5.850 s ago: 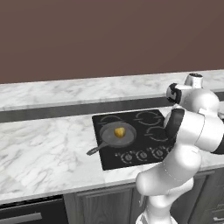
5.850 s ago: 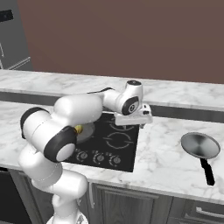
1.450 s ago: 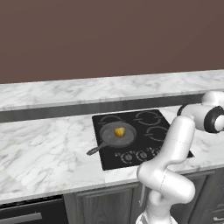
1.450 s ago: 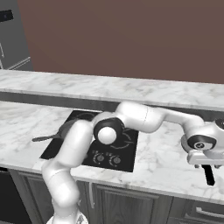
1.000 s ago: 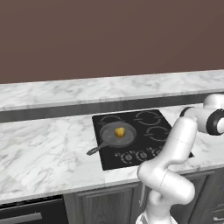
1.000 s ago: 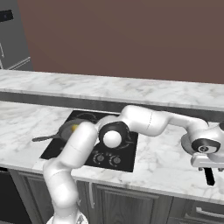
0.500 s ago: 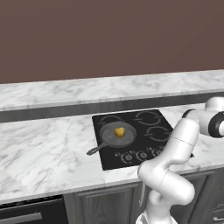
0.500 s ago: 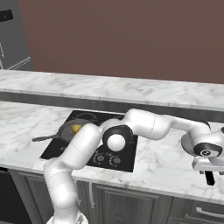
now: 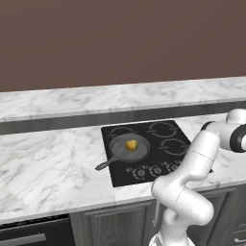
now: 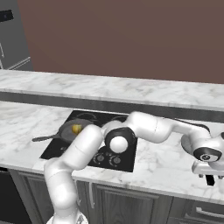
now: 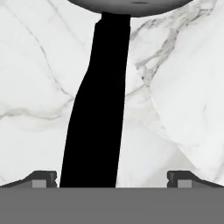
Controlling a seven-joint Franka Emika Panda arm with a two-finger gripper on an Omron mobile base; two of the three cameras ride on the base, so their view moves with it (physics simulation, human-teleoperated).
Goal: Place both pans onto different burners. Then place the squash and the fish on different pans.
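The shiny silver pan's rim (image 11: 131, 4) shows at the top of the hand view, and its straight black handle (image 11: 98, 109) runs down between my fingertips (image 11: 43, 178). My gripper (image 11: 113, 178) is open, straddling the handle low over the marble. The dark grey skillet (image 9: 121, 150) sits on the front left burner of the black cooktop (image 9: 158, 139), with the yellow-orange squash (image 9: 131, 144) inside it. Two free burners (image 9: 163, 129) lie to its right. The fish is out of view.
The arm reaches right across the counter, its hand (image 10: 205, 155) near the counter's front edge. Small knobs (image 9: 149, 170) line the cooktop's front. A raised marble ledge (image 9: 96, 103) runs along the back wall.
The hand has sunk lower and slightly right over the pan's handle. The jaws have stayed open. Skillet and squash have not moved.
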